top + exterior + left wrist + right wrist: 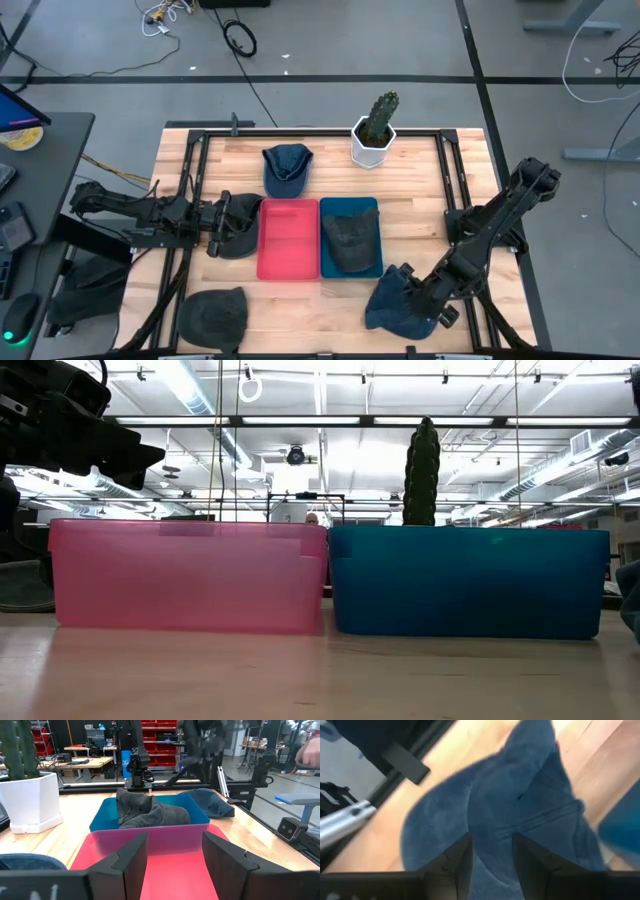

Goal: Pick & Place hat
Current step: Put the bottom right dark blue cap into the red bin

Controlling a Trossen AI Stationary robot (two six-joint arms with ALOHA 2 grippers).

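**Right gripper low over the blue hat**

Right wrist view shows the right gripper directly above the blue hat, fingers parted and pinching nothing. Just beyond it the blue bin holds a grey hat. The left gripper hovers, spread, before the red bin.

Grey floor with loose cables; bright ceiling lights.
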